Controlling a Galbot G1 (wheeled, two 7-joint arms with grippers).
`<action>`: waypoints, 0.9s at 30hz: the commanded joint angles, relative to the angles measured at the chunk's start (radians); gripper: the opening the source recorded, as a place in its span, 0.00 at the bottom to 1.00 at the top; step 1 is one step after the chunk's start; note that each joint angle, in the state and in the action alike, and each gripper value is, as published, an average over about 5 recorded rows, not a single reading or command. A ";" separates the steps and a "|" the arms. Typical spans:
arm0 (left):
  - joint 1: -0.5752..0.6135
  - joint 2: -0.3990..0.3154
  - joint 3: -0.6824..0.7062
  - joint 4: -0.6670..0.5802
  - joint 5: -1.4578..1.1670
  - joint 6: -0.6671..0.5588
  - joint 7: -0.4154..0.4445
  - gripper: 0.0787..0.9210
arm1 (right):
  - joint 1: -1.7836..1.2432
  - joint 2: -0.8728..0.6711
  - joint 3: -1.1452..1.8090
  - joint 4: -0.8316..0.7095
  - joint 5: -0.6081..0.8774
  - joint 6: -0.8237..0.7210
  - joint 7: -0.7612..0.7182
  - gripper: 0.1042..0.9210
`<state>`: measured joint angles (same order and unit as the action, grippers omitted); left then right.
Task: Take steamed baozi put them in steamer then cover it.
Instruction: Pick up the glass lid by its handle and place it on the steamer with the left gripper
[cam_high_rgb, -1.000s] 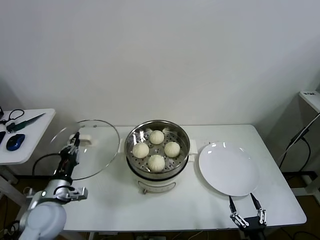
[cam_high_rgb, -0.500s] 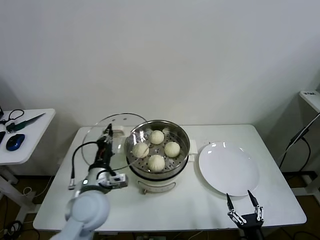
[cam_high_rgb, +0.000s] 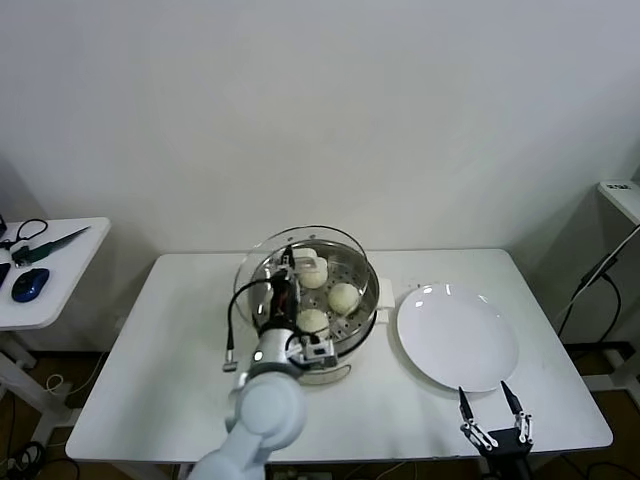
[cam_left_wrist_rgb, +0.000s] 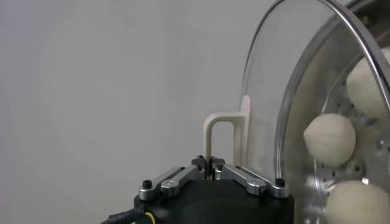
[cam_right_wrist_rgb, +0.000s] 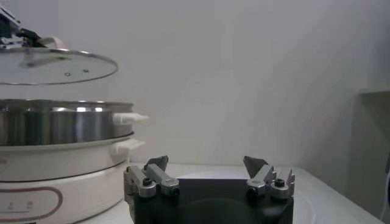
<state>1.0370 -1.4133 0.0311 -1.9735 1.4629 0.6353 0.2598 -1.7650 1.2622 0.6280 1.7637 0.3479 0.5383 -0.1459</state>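
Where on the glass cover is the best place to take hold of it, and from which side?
By its white handle, from the front, with the gripper level. The handle stands up from the middle of the cover as a thin loop, the only part narrow enough to pinch; glass and rim are too wide. The left end effector is shut on it above the steamer.

A white table (cam_high_rgb: 150, 380) stands against a pale wall. Near its middle sits the steamer (cam_high_rgb: 330, 345), a steel basket on a white pot base, resting directly on the tabletop. Just beside it, toward the robot's right, lies a flat white plate (cam_high_rgb: 458, 337), close to the steamer's side handle. I can't tell whether they touch.
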 joint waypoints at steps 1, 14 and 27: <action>-0.040 -0.097 0.079 0.089 0.094 0.031 0.021 0.06 | 0.002 0.002 0.000 -0.003 0.012 0.010 0.005 0.88; -0.042 -0.117 0.066 0.209 0.138 0.031 -0.002 0.06 | 0.000 0.004 0.001 -0.016 0.012 0.022 0.011 0.88; -0.045 -0.097 0.047 0.222 0.130 0.028 -0.013 0.06 | -0.002 0.013 0.001 -0.006 0.006 0.026 0.010 0.88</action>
<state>0.9945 -1.4982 0.0699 -1.7650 1.5830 0.6572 0.2420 -1.7658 1.2729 0.6289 1.7547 0.3549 0.5630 -0.1361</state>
